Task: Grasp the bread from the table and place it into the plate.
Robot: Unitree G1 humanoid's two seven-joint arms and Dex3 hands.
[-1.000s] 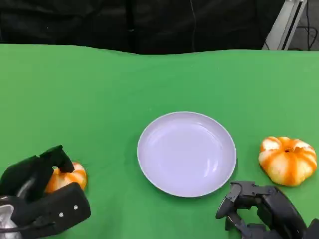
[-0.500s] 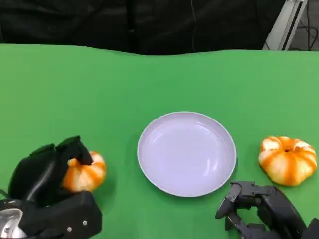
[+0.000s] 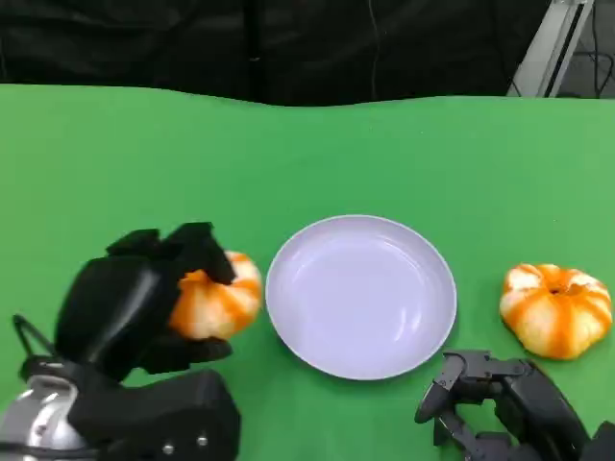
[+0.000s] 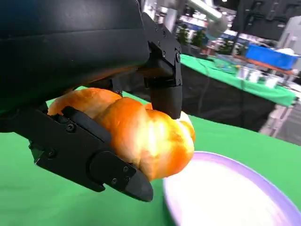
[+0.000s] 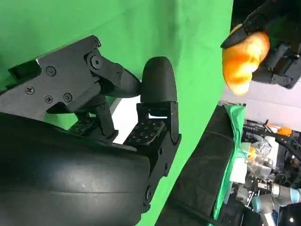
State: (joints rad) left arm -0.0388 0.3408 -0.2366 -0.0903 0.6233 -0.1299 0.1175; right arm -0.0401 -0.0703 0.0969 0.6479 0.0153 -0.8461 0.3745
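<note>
The left robot hand (image 3: pixel 144 307) is gripping a bread roll (image 3: pixel 216 298), fingers curling over its top and a thumb-side pad pressing from below, so it's closed on the bread w/ the roll sitting inside the grasp & bulging out toward the plate (image 3: pixel 360 296). In the left wrist view the bread (image 4: pixel 141 134) is wedging between an upper finger (image 4: pixel 164 89) and a lower one, the plate rim (image 4: pixel 263 179) lying just past and below it. In the head view the roll looks to be hanging above the green tabletop (image 3: pixel 144 163), just beside the plate's left rim, not yet over the dish. Risks, as a guess: the grip is catching only part of the roll, so soft bread could be squeezing out or rolling free if the robot hand tilts; letting go too early would be dropping it on the rim or the cloth, maybe nudging the plate; coming in too low could be clipping the rim. Further right, a second bread (image 3: pixel 555 309) is lying on the tabletop, well apart from the plate's right edge. The right robot hand (image 3: pixel 500 403) is sitting low near the plate's lower right, holding nothing, fingers curling partway w/ a gap between them, near that second roll but not touching it.
</note>
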